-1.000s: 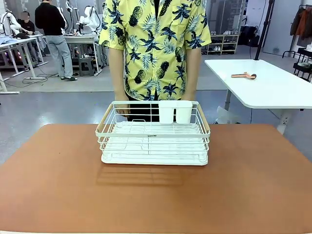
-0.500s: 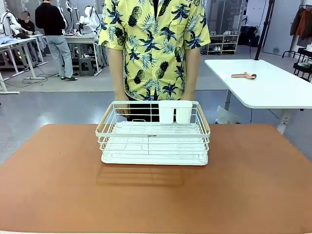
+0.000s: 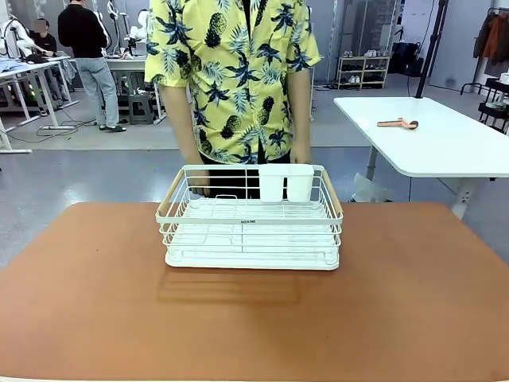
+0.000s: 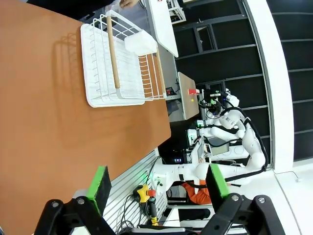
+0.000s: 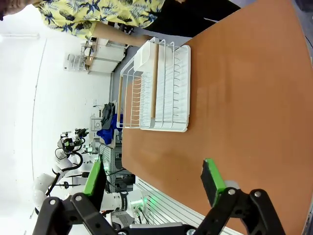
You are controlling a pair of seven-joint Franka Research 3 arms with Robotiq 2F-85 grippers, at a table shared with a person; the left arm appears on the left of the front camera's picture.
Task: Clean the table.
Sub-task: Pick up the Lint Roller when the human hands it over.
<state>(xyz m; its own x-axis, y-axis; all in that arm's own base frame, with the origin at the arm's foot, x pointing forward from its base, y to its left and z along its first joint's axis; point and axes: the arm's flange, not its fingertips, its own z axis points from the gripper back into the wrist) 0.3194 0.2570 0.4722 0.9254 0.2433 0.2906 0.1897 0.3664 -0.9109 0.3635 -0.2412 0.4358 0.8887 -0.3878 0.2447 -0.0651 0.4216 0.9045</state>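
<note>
Across the lower half of the front view spreads the reddish-brown desk (image 3: 413, 302). A white rack (image 3: 250, 231) stands upright near the middle of its far edge, with a white holder (image 3: 286, 183) in the rack's far right corner. A person (image 3: 235, 72) stands just behind the rack. The left gripper (image 4: 159, 188) hovers above the desk, released, with nothing between its pads. The right gripper (image 5: 154, 178) is likewise spread wide and holds nothing.
</note>
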